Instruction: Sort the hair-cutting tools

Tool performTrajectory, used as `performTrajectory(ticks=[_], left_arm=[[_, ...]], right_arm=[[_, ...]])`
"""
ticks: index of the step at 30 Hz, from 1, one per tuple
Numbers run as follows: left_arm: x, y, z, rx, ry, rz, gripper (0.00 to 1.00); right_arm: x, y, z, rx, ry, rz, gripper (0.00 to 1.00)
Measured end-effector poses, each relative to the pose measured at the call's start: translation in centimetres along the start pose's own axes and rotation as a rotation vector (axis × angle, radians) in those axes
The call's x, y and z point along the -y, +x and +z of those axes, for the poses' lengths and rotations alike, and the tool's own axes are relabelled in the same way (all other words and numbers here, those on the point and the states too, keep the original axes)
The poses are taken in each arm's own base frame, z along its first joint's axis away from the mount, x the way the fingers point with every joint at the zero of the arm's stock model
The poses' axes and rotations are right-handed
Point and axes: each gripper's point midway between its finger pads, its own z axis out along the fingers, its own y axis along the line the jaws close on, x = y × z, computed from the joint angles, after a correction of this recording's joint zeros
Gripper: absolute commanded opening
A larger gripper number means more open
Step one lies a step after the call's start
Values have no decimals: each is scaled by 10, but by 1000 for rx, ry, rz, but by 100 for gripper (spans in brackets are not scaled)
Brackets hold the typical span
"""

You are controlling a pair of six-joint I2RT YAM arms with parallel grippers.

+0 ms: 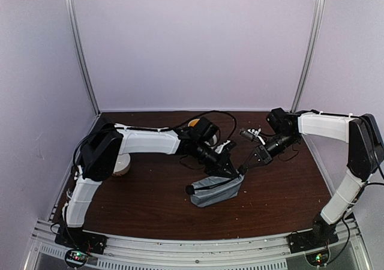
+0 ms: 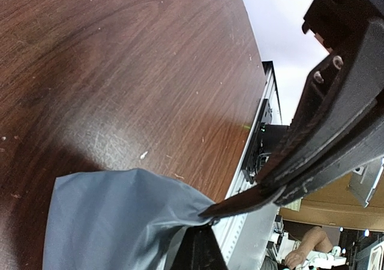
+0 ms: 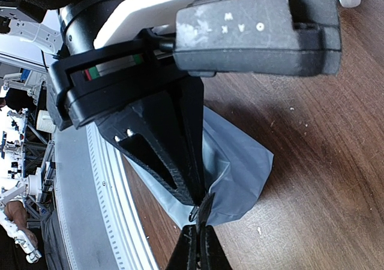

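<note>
The grey zip pouch (image 1: 219,192) lies at the table's middle, near the front. My left gripper (image 1: 233,173) is shut on its upper right corner, and the wrist view shows the fingers pinching the fabric edge (image 2: 210,212). My right gripper (image 1: 242,169) meets it from the right and is shut on the small zip pull at that same corner (image 3: 200,222). The pouch also shows in both wrist views (image 2: 114,222) (image 3: 240,168). A black elongated thing (image 1: 192,189) sticks out at the pouch's left end. The small dark thing behind the right gripper is its own wrist camera.
A white bowl (image 1: 123,165) sits at the left, partly behind the left arm. An orange-topped object (image 1: 193,123) stands behind the left wrist. A black cable loops over the back of the table. The metal rail (image 1: 192,246) runs along the front edge.
</note>
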Motion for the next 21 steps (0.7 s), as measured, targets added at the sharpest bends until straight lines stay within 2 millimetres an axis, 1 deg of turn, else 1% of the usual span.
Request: performTrajectory(ticks=[1,2,4,5,8,10,11,12,18,21], left_arm=[[0,0,0,1,-2,0,0],[-1,0,0,2,-4,1,5],[-1,-1,0,4,-7,1,22],[-1,-1,0,6,-7,4,27],[-2,-1,0,9,-6,1,38],[-1,-2,0,11,-3,-3,39],[0,-2,0,12,0,-2,39],[1,-2,0,12,2,-3,36],[3,-2,2,8,2,-9,13],[4,-2,2,7,2,-9,9]], right_arm=[[0,0,0,0,0,0,0],[0,0,0,0,0,0,0],[0,0,0,0,0,0,0],[0,0,0,0,0,0,0],[0,0,0,0,0,0,0],[0,0,0,0,0,0,0],[0,0,0,0,0,0,0],[0,0,0,0,0,0,0],[-1,0,0,2,-4,1,0],[-1,0,0,2,-5,1,0]])
